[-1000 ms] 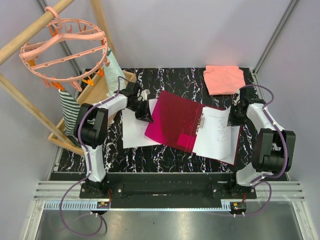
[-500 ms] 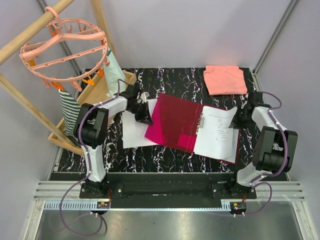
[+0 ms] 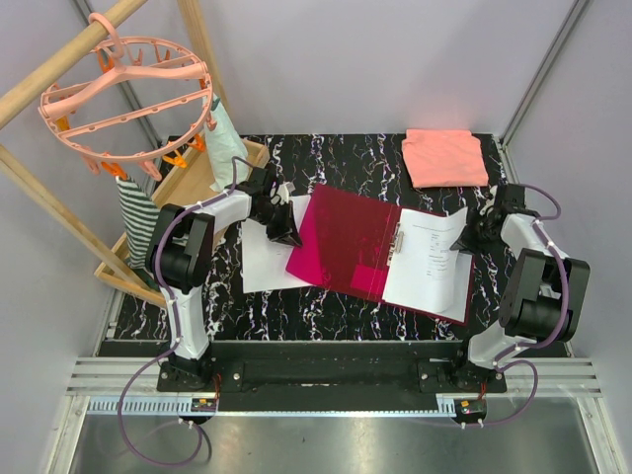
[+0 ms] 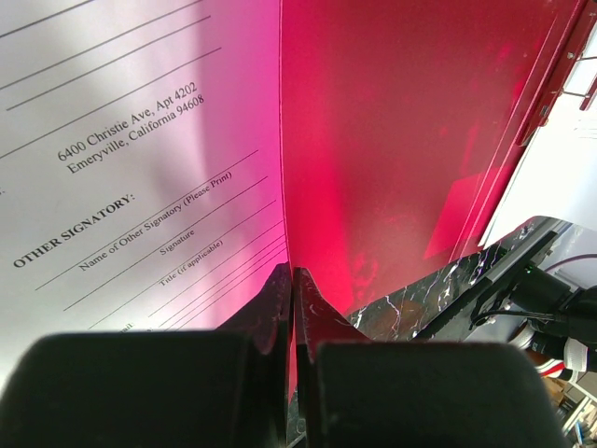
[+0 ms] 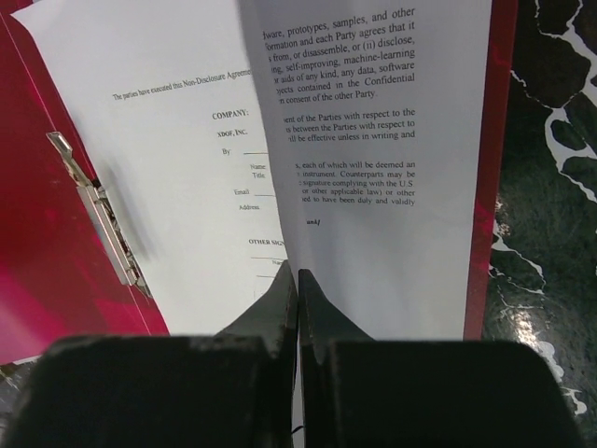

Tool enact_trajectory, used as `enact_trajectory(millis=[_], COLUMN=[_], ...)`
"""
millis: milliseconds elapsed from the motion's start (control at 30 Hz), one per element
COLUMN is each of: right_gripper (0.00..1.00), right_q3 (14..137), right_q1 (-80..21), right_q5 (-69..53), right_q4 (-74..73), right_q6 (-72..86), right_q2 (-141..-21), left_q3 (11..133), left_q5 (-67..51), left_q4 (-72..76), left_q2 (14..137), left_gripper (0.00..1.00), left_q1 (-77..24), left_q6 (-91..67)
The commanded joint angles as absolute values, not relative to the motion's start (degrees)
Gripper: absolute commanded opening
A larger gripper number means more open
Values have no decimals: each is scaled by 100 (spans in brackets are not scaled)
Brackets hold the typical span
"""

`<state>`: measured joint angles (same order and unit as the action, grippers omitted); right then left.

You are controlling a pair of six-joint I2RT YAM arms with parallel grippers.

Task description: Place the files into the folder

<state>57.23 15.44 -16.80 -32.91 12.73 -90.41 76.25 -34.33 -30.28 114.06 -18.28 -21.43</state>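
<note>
Where the folder lies: the folder [image 3: 346,237] is open in the middle of the table [image 3: 336,158]. Its spine runs from far to near, a bit slanted.
Left gripper: the left gripper [image 3: 284,225] is pinched tight on the left edge of the red cover [image 4: 401,140]. The cover seems lifted a little.
Right gripper: the right gripper [image 3: 472,235] is pinched tight on the right edge of the held sheet [image 5: 373,140], which curls up.
Files inside: the flat sheet [image 5: 187,168] lies on the right half of the folder, just beside the clip [image 5: 103,224].
Files outside: the left sheets [image 3: 262,262] lie on the table near the left arm, partly under the cover.
Which way: the held sheet reaches left from the right gripper, toward the clip. Its long side runs along the spine.
Nearer arm: the right arm is nearer the held sheet. The left arm is nearer the left sheets.
Next move, I think: lay the held sheet down flat, toward the clip.
</note>
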Motion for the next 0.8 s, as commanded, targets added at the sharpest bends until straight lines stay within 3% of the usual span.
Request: enact_trajectory(millis=[0,333,533,733,767], right_gripper=[0,2,30,68,99], right_q3=[5555,5502,5554,6011,6194], right_q1=[1564,1582,1582,1582,1582], right_q5=[-1890,-1767,-1582,-619,150], right_q4=[-2980,-2936,-2962,-3653,-3795], right_q6=[1450,1494,1512,1345,1319], right_q2=[-9018,-8991,-8807,-8579,-8500], left_q3=[7567,7524,7515,7515,7515], left_q5=[-3480,-3533,-3551,-3612,-3604], left_q4=[-2927,-2892,-2874,-2865,-2865], left_q2=[11171,11153,11153,11136,11136], left_gripper=[0,0,0,0,0], left_q1=[-1863,-1872,-1890,-1960,-1977], left_q6=[-2109,-2136,-2136,-2136,-2136])
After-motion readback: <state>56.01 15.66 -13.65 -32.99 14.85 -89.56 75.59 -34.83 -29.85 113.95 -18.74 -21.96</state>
